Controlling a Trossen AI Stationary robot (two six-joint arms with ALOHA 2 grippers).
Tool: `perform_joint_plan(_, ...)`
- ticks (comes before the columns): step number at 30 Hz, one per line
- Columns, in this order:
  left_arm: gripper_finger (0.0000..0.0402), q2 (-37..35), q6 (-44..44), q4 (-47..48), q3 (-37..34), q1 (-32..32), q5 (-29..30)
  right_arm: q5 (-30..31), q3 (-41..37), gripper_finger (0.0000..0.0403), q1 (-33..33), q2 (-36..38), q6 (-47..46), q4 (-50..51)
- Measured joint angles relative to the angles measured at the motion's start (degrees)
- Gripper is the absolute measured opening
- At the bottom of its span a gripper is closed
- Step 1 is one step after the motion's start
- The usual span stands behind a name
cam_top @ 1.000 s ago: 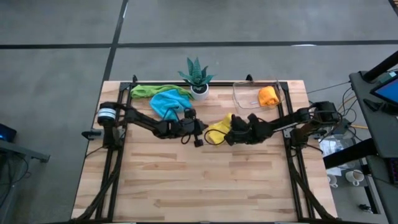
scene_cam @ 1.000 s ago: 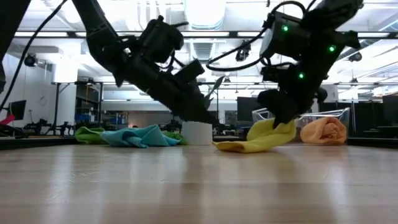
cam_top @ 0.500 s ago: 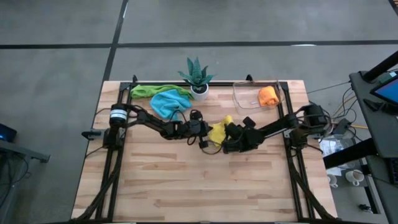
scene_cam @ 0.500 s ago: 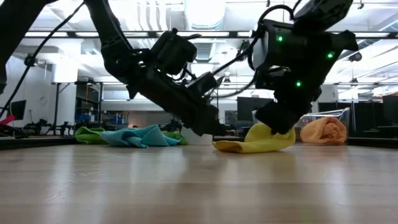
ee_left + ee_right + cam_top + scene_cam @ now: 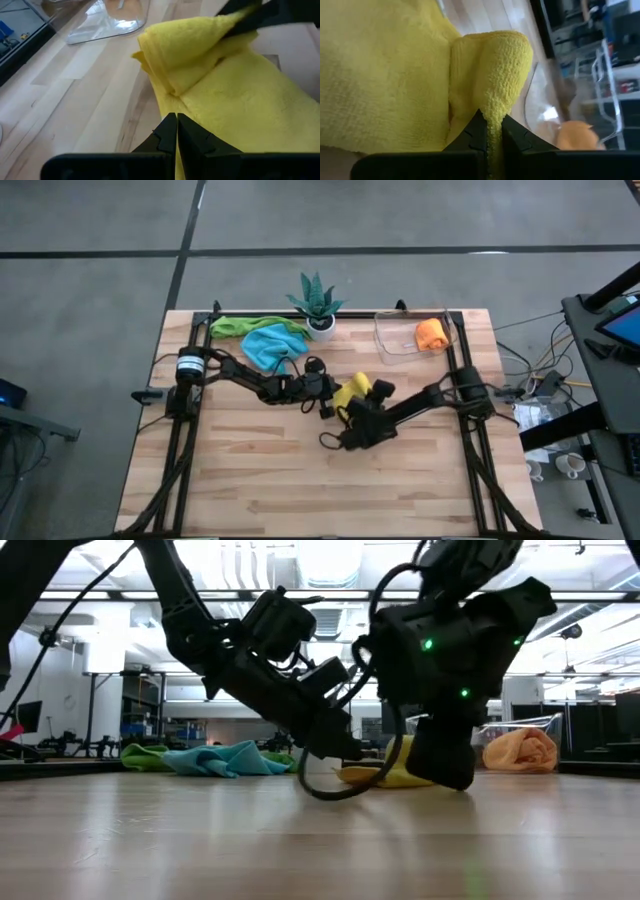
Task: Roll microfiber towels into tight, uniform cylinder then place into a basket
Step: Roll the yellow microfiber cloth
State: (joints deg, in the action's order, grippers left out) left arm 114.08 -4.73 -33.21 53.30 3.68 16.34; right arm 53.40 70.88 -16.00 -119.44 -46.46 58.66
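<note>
The yellow towel [image 5: 348, 391] lies bunched on the table's middle, partly under both grippers; it also shows in the low view [image 5: 390, 776]. My left gripper [image 5: 328, 397] is shut on its left side. My right gripper [image 5: 354, 411] is shut on a raised fold, down at the table in the low view [image 5: 440, 778]. The clear basket [image 5: 392, 340] stands at the far right and holds an orange towel roll [image 5: 431, 334]. A blue towel [image 5: 270, 345] and a green towel [image 5: 235, 326] lie crumpled at the far left. My left gripper pinches the yellow towel's edge [image 5: 169, 102] between its two shut fingers, coming slanting down from the table's left. The towel lies slack on the table beyond the fingers. My right gripper pinches a raised fold of several layers [image 5: 492, 102] between its fingers. The fold stands up from the rest of the towel, which lies on the table.
A green spiky plant in a white pot [image 5: 318, 308] stands at the far edge between the towels and the basket. A cable loop [image 5: 330, 440] hangs from the right arm near the towel. The table's near half is bare wood [image 5: 320, 490].
My left gripper has gone toward the table's right, up to the yellow towel, and then kept still. My right gripper has gone toward the table's near edge and left, lower to the table, drawing its part of the towel along.
</note>
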Motion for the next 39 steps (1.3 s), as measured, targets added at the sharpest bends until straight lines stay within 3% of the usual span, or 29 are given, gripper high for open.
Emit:
perform_joint_plan(8, 0.0000, 0.0, 1.4, -0.1, 0.0, 0.1, 1.8, 2.0, 7.7, 0.0014, -2.6, -6.2, 3.2, 7.2)
perform_joint_plan(14, 0.0000, -2.0, -0.9, -0.2, -0.1, 0.1, 15.9, 1.7, 8.1, 0.0014, -2.8, -6.8, 4.3, 7.0)
perform_joint_plan(18, 0.0000, -2.8, -1.5, -2.3, -0.2, 0.0, 19.3, 0.6, 8.0, 0.0014, -2.7, -6.5, 9.9, 4.3)
perform_joint_plan(23, 0.0000, -2.6, -0.8, -4.2, 0.4, 0.0, 10.6, -0.8, 8.4, 0.0014, -2.7, -6.4, 15.4, 2.2)
perform_joint_plan(31, 0.0000, -2.4, -8.8, -11.8, 0.0, 0.2, 9.0, -2.5, 8.3, 0.0014, -2.6, -6.4, 16.0, 1.5)
perform_joint_plan(37, 0.0000, 0.1, -10.7, -10.5, 0.1, 4.1, -8.5, -3.4, 8.3, 0.0014, -2.6, -6.4, 17.3, 0.6)
perform_joint_plan(39, 0.0000, 2.2, -10.7, -12.7, 0.4, 5.1, -11.7, -3.4, 8.3, 0.0014, -2.6, -6.4, 17.3, 0.5)
